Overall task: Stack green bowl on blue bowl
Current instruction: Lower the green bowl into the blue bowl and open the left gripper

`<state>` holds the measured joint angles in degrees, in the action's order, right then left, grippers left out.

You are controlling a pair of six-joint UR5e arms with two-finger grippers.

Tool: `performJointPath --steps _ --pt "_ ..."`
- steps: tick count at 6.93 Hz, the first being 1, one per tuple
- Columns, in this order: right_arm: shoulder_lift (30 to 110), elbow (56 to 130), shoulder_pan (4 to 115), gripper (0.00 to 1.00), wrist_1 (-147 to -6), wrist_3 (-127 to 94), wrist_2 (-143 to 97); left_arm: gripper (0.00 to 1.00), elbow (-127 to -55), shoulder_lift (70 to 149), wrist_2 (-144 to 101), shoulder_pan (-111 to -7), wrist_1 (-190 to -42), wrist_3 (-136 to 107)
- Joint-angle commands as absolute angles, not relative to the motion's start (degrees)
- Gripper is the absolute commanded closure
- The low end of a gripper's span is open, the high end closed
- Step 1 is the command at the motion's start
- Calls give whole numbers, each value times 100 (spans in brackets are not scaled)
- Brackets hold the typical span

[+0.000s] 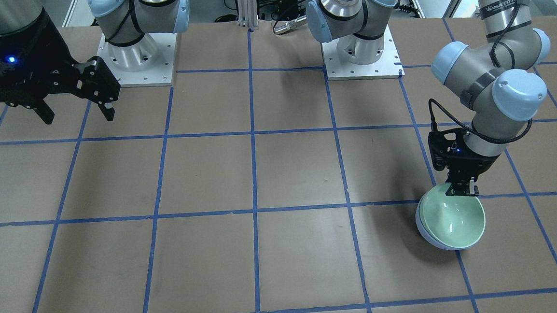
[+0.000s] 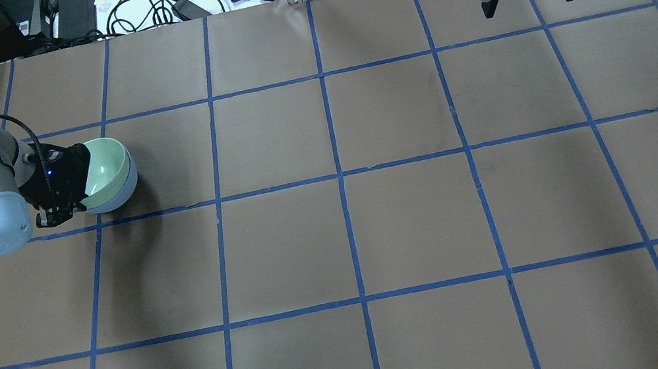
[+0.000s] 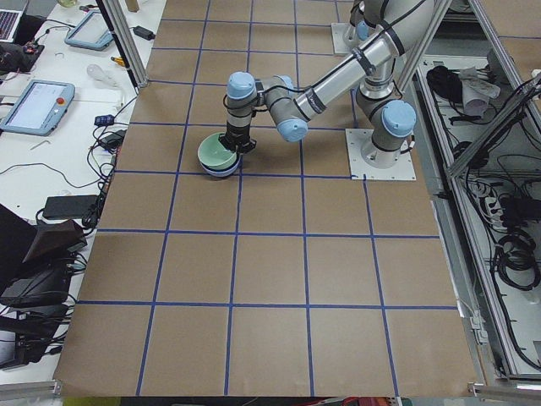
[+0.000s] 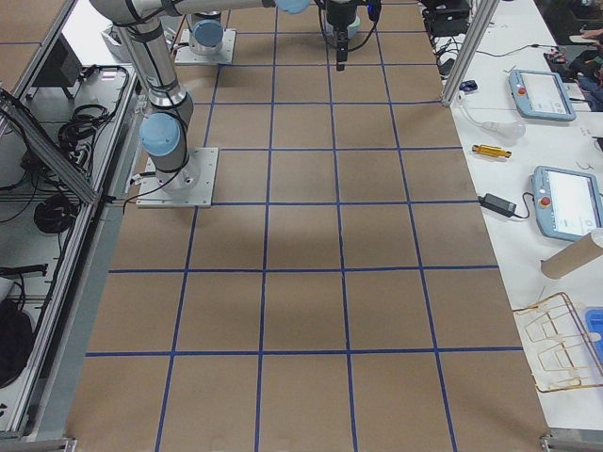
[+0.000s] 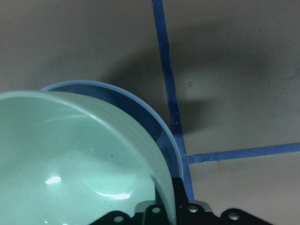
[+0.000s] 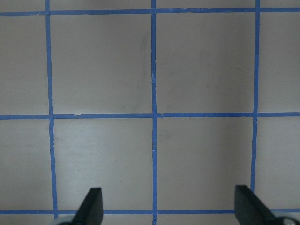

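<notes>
The green bowl sits tilted inside the blue bowl, which stands on the table at the robot's left. My left gripper is opening at the green bowl's near rim. In the left wrist view the green bowl fills the lower left, and the blue bowl's rim shows just outside it. Both also show in the overhead view, the green bowl over the blue bowl. My right gripper hangs open and empty, high above the table's right side, and its fingertips frame bare table.
The table is brown paper with a blue tape grid. The two arm bases stand at its robot-side edge. Cables and tablets lie on the bench beyond the far edge.
</notes>
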<state>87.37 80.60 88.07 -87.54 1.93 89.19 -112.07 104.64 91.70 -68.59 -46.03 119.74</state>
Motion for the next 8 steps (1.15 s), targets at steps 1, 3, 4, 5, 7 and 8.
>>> performJointPath --steps 1,3,4,5,7,8 --pt "8736 8060 8807 0 -8754 193 8921 0 -11171 10477 9176 -6855 -4597 11944" --pt "8736 8060 8807 0 -8754 193 8921 0 -11005 10206 9185 -6882 -4788 11631" --pt "8736 8060 8807 0 -8754 193 8912 3 -10621 9987 9115 -6882 -5808 11245" --pt "8736 8060 8807 0 -8754 193 8921 3 -10173 9680 9071 -6899 -6775 10710" --pt "8736 8060 8807 0 -8754 193 8912 3 -9391 9073 9062 -6978 -8525 9865" --pt "8745 8060 8807 0 -8754 193 8921 2 -9082 8922 8835 -6996 -9082 9322"
